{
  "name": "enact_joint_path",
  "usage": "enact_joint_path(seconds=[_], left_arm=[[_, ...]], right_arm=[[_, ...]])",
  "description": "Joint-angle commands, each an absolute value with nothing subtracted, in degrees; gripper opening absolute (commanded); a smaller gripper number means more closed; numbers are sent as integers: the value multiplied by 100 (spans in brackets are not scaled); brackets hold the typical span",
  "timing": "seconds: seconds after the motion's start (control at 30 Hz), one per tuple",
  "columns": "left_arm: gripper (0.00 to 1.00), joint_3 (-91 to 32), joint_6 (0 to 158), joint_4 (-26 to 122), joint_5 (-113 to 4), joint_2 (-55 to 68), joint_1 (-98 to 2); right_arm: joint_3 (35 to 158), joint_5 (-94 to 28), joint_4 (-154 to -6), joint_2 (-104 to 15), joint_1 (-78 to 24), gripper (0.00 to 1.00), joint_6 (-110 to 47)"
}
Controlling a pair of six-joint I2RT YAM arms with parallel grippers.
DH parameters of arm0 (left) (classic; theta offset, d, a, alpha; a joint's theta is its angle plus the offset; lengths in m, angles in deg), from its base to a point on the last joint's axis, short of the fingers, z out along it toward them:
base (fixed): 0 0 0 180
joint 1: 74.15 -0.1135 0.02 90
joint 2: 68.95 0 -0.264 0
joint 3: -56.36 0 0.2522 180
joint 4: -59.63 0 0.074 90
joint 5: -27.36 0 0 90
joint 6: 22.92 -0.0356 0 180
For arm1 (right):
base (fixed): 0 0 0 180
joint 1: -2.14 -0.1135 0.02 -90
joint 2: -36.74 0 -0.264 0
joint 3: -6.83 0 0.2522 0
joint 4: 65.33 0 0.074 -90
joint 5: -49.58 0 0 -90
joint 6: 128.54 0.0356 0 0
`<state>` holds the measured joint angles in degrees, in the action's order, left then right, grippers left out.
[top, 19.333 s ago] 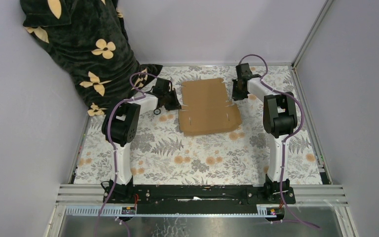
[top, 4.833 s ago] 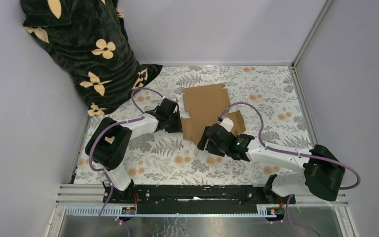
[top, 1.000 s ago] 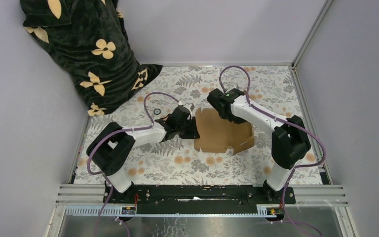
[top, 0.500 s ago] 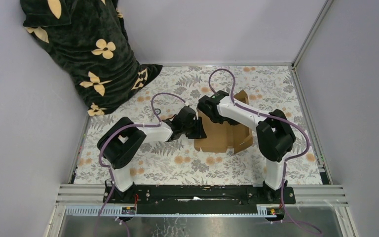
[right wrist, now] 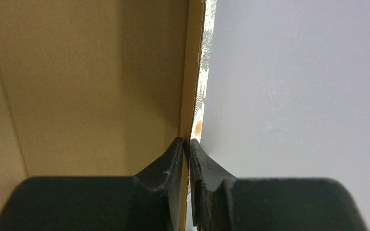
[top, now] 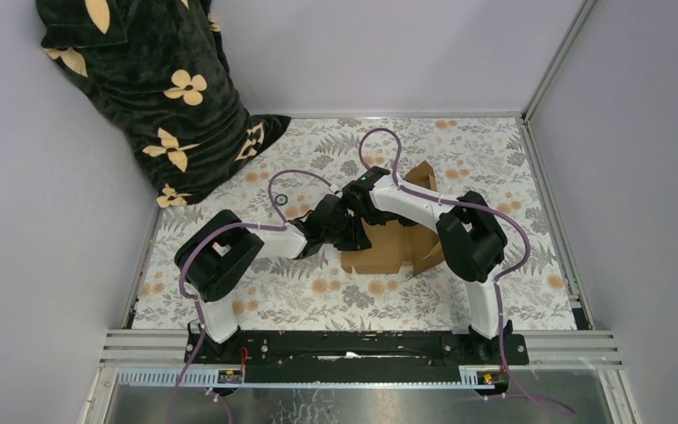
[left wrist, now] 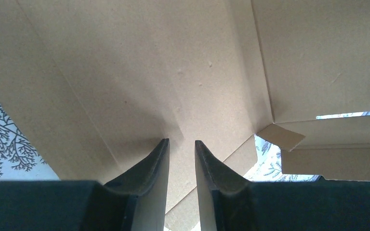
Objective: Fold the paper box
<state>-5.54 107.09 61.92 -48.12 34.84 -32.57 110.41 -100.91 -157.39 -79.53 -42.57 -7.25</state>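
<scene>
Plain brown corrugated cardboard box (top: 385, 256) sat half-erected mid-frame on floral tabletop (top: 318, 296); judged light, stiff, crease-prone, so right fingers (right wrist: 172, 166) pinched a raised panel's thin edge while left fingers (left wrist: 155, 166), slightly parted, braced another panel.

Right hand (right wrist: 187, 144) has raised a paper box (top: 387, 253) flap.

The paper box (top: 388, 252) is matt brown cardboard, faintly fibrous, with pressed creases. The table cover (top: 318, 291) looks like smooth printed cloth; the dark drape (top: 141, 88) is plush fabric.
</scene>
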Motion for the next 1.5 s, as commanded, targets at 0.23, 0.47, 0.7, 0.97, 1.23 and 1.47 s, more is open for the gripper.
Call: enact_joint_path(seconds=[0.23,0.47,0.7,0.97,1.23,1.47], left_arm=[[32,149,10618,6885,-5011,2968,-3220],[33,625,10487,7182,-4924,2271,-3809],[36,205,10347,7387,-4162,2450,-4644],[49,-1146,10748,8526,-2396,3993,-5128],[52,-1974,11663,10251,-1704,5308,-5145],[51,-2765,12480,10781,-1692,6232,-5460]], right_arm=[[11211,-10519,-15693,-7487,-4487,17,-635],[10739,-10653,-14997,-7126,-4480,16,-1344],[10230,-10642,-14519,-6799,-4496,14,-1767],[9981,-10454,-14217,-6387,-4749,12,-2077],[9675,-10075,-13966,-6355,-5010,9,-2227],[9547,-9953,-13992,-6503,-5096,7,-2101]])
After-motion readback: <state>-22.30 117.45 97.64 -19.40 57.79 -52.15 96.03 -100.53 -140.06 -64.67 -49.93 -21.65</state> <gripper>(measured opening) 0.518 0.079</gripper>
